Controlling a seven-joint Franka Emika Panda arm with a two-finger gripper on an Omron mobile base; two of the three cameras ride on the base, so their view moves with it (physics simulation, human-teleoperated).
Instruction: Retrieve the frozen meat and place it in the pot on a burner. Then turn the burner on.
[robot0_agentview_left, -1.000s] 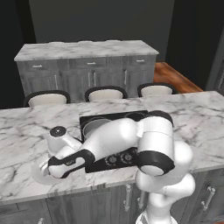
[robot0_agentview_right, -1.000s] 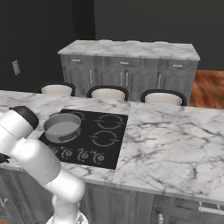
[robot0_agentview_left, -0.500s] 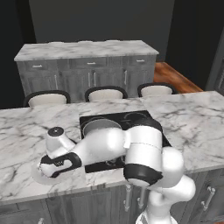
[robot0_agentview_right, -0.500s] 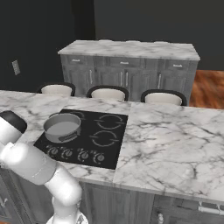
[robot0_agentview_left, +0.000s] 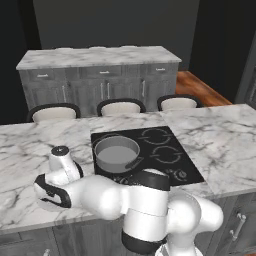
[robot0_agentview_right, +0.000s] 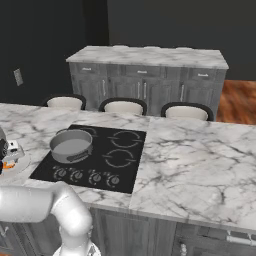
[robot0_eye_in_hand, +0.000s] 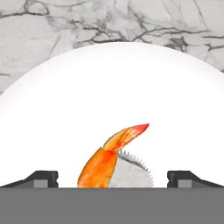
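Gripper (robot0_eye_in_hand: 112, 179) hangs low over white plate (robot0_eye_in_hand: 52, 113), fingers spread wide w/ nothing pinched. Frozen meat (robot0_eye_in_hand: 108, 156) lies on plate btwn the tips, orange tail angled up-right. Marble counter (robot0_eye_in_hand: 39, 30) around plate. Pot (robot0_agentview_left: 117, 153) sits on front-left burner of cooktop (robot0_agentview_left: 172, 165), right of the arm.

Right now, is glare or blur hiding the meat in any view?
Hand view: the white plate is nearly blown out, yet the frozen meat stays sharp and orange between the open claw tips. Right base view: soft, with just an orange speck at the left edge. Left base view: even light, pot clear.
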